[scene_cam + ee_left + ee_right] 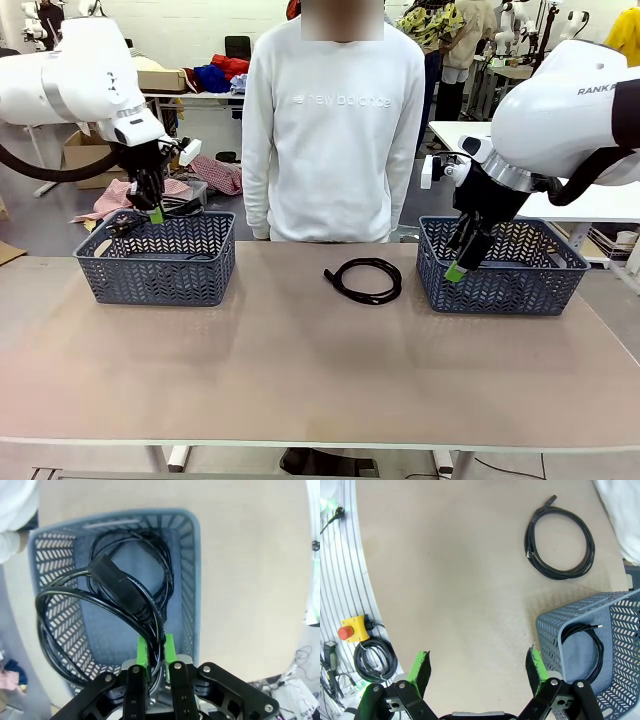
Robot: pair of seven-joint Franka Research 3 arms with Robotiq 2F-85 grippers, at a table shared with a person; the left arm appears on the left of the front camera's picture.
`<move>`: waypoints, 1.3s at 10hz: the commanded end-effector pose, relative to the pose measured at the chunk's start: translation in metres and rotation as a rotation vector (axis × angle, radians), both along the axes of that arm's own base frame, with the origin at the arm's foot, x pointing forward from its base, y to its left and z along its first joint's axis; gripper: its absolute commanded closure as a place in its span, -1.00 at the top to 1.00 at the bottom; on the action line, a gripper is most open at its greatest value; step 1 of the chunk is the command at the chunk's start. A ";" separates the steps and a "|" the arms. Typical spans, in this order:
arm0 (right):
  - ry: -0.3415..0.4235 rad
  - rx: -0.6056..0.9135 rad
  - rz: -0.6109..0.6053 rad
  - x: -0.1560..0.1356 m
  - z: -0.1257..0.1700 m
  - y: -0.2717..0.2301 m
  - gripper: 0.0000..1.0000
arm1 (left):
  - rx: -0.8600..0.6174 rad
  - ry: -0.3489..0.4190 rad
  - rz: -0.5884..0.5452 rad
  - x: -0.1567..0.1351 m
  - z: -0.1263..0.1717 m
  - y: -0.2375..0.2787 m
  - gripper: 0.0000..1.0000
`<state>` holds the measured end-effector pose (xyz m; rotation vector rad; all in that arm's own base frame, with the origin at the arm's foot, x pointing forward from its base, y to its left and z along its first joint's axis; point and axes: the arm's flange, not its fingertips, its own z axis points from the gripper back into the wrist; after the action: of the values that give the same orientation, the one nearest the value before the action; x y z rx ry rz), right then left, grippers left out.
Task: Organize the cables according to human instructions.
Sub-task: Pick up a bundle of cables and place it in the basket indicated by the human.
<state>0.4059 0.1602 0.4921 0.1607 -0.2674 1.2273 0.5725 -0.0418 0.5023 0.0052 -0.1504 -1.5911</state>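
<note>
— Where do the cables stand?

— My left gripper [155,647] is clamped on a coiled cable [114,581] and hangs over the left basket [194,580]. A second cable [167,575] lies in it.

— And your other side?

— My right gripper [479,662] is spread wide with nothing in it, just beside the right basket [555,630], which holds a third cable [597,650]. A fourth cable [365,280] lies coiled on the table [300,370], between the baskets.

sweatshirt [335,150] reads "new balance"; right arm [570,100] reads "ranka".
</note>
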 end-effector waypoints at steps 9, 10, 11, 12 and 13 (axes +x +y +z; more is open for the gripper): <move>-0.001 -0.003 0.000 0.001 0.003 0.002 1.00 | 0.010 -0.031 0.029 0.028 -0.020 0.002 -0.63; -0.001 -0.003 0.000 0.001 0.003 0.002 1.00 | 0.009 -0.028 0.036 0.030 -0.022 0.002 -0.32; -0.001 -0.003 0.000 0.001 0.003 0.002 1.00 | 0.001 -0.029 0.046 0.032 -0.024 0.002 -0.25; -0.001 -0.003 0.000 0.001 0.003 0.002 1.00 | -0.003 -0.021 0.045 0.033 -0.027 0.001 0.06; -0.001 -0.003 0.000 0.001 0.003 0.002 1.00 | 0.003 -0.011 0.038 0.033 -0.025 -0.002 0.13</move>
<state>0.4060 0.1602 0.4921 0.1607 -0.2674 1.2273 0.6029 -0.0408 0.4738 0.0121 -0.1627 -1.5673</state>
